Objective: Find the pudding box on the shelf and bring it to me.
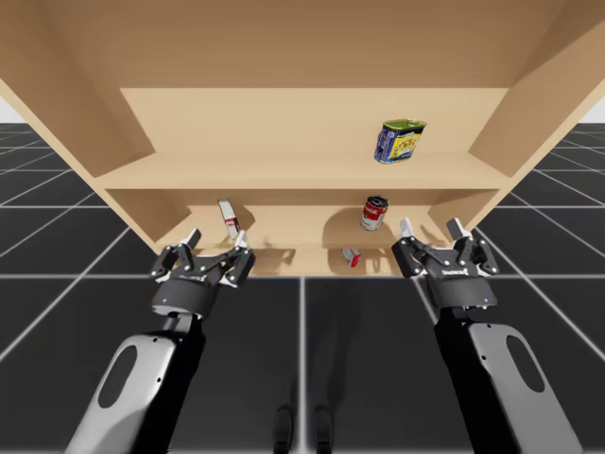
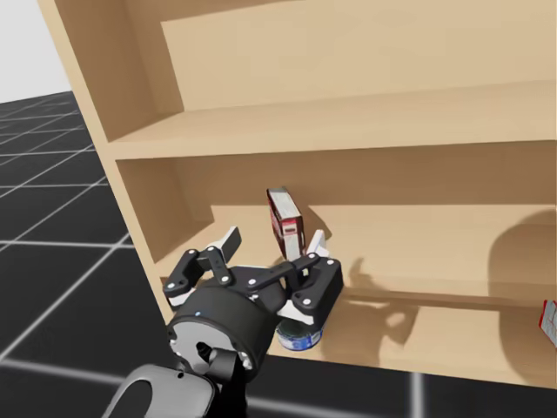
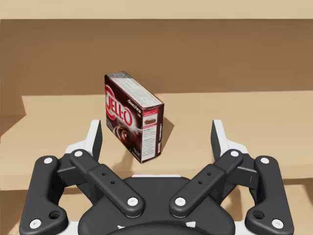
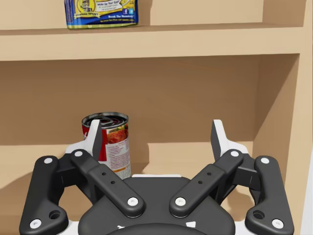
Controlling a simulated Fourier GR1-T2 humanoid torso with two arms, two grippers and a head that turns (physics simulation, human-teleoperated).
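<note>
Pudding box (image 3: 133, 117), one, before left gripper (image 3: 156, 128), jaws open like right gripper's (image 4: 156, 128); red can (image 1: 374, 213), blue can (image 1: 400, 141), perhaps another.

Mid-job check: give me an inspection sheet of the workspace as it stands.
Surface: wooden shelf, upper, middle and bottom level.
Job's things: pudding box stands tilted on the middle level, ahead of the left gripper, untouched.
Clutter: red can on the middle level; blue-and-yellow can on the upper level; small red-and-white item on the bottom level.
Grippers: left gripper open; right gripper open, facing the red can.
Cables: nothing seen.
Surroundings: dark gridded floor.
</note>
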